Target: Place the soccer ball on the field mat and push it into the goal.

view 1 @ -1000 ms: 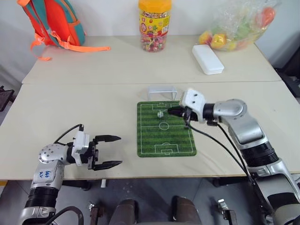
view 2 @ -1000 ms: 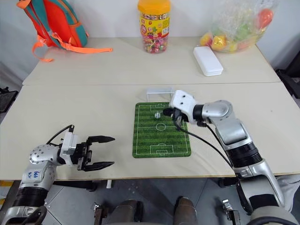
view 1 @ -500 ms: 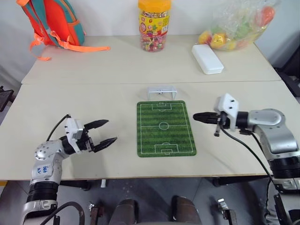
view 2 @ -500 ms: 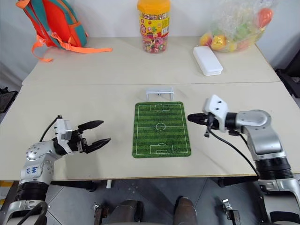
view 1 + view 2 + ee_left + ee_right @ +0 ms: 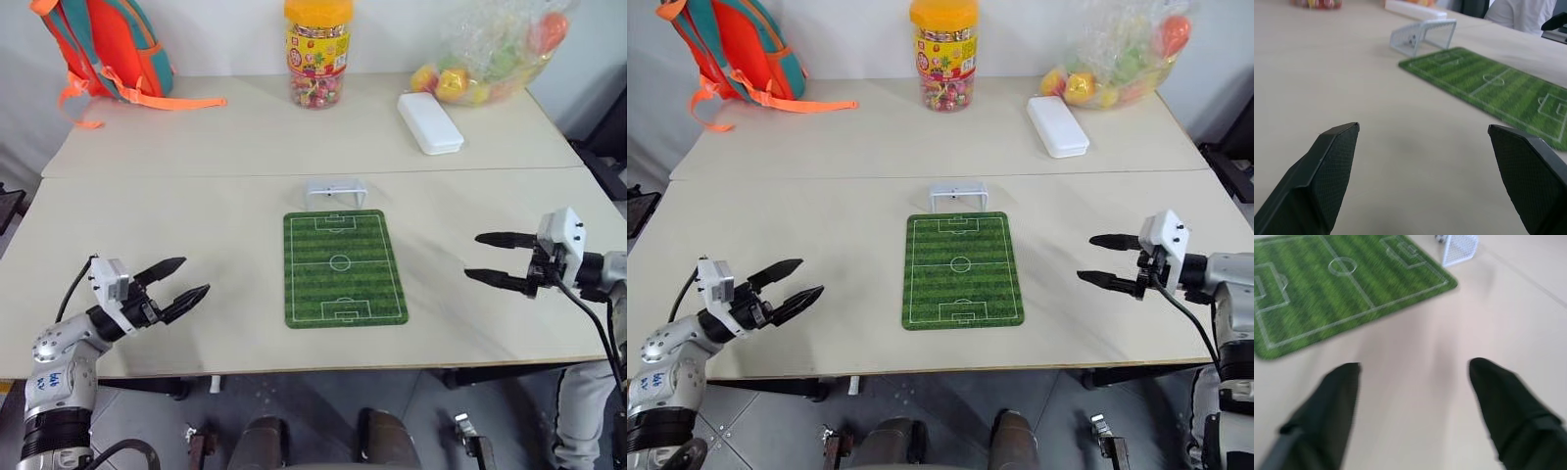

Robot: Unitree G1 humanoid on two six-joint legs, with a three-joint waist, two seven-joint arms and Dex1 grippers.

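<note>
The green field mat point(image 5: 343, 266) lies flat at the table's middle. Just beyond its far edge stands the white goal point(image 5: 335, 192). Inside the goal, the left wrist view shows the tiny soccer ball point(image 5: 1411, 38), and it also sits by the net in the right wrist view point(image 5: 1440, 238). My right gripper point(image 5: 474, 257) hovers open and empty over bare table, well to the right of the mat. Near the front edge, far left of the mat, my left gripper point(image 5: 193, 276) is open and empty too, pointing towards the mat.
Along the table's back stand an orange backpack point(image 5: 108, 49), a candy jar point(image 5: 318, 49), a white oblong box point(image 5: 429, 122) and a bag of toy fruit point(image 5: 485, 54). A person in a white top point(image 5: 1523, 12) is beyond the table.
The ball has left the mat and now lies in the goal. My right gripper pulled away to the right and opened. My left gripper swung left, away from the mat.
</note>
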